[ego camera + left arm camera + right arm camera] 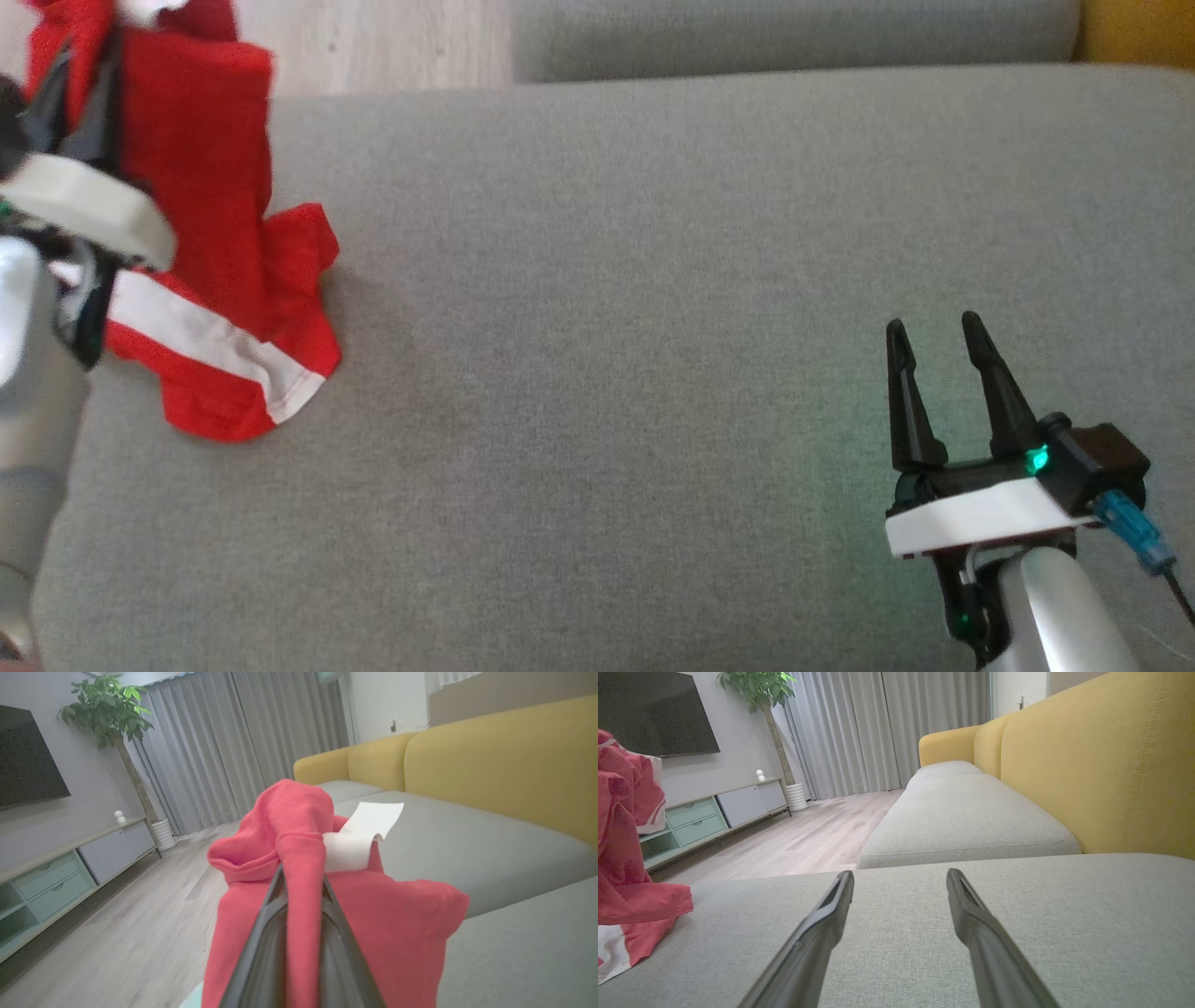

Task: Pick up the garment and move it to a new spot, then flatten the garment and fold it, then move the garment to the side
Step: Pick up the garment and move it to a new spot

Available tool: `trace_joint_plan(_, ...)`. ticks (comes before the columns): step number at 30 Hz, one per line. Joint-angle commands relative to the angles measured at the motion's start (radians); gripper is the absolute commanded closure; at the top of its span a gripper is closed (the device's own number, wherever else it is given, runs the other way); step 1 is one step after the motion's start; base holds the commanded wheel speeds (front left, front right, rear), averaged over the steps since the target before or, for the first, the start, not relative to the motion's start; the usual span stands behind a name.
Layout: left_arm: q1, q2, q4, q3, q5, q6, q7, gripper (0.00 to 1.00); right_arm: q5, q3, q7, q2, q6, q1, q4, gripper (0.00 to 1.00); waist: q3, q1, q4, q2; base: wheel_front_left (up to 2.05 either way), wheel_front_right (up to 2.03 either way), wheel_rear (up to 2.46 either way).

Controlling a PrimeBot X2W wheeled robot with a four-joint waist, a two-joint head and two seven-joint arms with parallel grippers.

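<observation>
As my left hand [302,875] pinches a bunched fold of soft red, white-striped garment [205,187] over the grey woven cushion [653,327], my right hand [934,324] gapes empty.

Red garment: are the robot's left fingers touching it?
Touching. The left wrist view shows the left fingers closed on a fold of the red garment.

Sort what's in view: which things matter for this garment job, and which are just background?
Job: red garment, left pincer shut on it, open right pincer, grey seat cushion.
Background: TV, potted plant, cabinet, curtains, yellow backrest.
</observation>
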Motion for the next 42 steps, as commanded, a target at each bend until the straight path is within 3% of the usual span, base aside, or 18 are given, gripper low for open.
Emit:
trace_joint_plan(1, -0.051, 0.03, -0.051, 0.025, -0.006, 0.003, -0.007, 1.0, 0.007, 0.025, -0.011, -0.005, -0.001, -0.011, -0.028, 0.0, -0.029, 0.0002, 0.006, 0.0, 0.0, 0.0, 0.0)
trace_joint_plan(13, 0.037, -0.083, -0.38, -0.032, -0.043, 0.046, 0.087, 1.0, 0.021, 0.039, -0.011, -0.005, -0.001, 0.002, -0.025, 0.0, -0.08, 0.0002, -0.045, 0.0, 0.0, 0.0, 0.0)
trace_joint_plan(20, 0.059, -0.129, -0.466, -0.071, -0.048, 0.066, 0.133, 1.0, 0.027, 0.053, -0.011, -0.005, -0.001, -0.01, -0.029, 0.0, -0.07, 0.0002, -0.116, 0.0, 0.0, 0.0, 0.0)
trace_joint_plan(28, 0.068, -0.178, -0.459, -0.118, -0.04, 0.083, 0.166, 1.0, 0.051, 0.084, -0.011, -0.005, -0.001, -0.045, -0.044, 0.0, -0.026, 0.0002, -0.251, 0.0, 0.0, 0.0, 0.0)
trace_joint_plan(39, 0.04, -0.274, -0.305, -0.175, -0.033, 0.077, 0.151, 1.0, 0.092, 0.127, -0.011, -0.005, -0.001, -0.068, -0.065, 0.0, 0.012, 0.0002, -0.403, 0.0, 0.0, 0.0, 0.0)
trace_joint_plan(40, 0.038, -0.282, -0.286, -0.178, -0.032, 0.078, 0.145, 0.62, 0.094, 0.128, -0.011, -0.005, -0.001, -0.068, -0.066, 0.0, 0.012, 0.0002, -0.408, 0.0, 0.0, 0.0, 0.0)
trace_joint_plan(41, 0.036, -0.293, -0.27, -0.182, -0.034, 0.075, 0.138, 0.0, 0.095, 0.128, -0.011, -0.005, -0.001, -0.068, -0.067, 0.0, 0.012, 0.0002, -0.412, 0.0, 0.0, 0.0, 0.0)
trace_joint_plan(42, 0.034, -0.303, -0.255, -0.182, -0.04, 0.07, 0.13, 0.0, 0.097, 0.127, -0.011, -0.005, -0.001, -0.067, -0.068, 0.0, 0.013, 0.0002, -0.414, 0.0, 0.0, 0.0, 0.0)
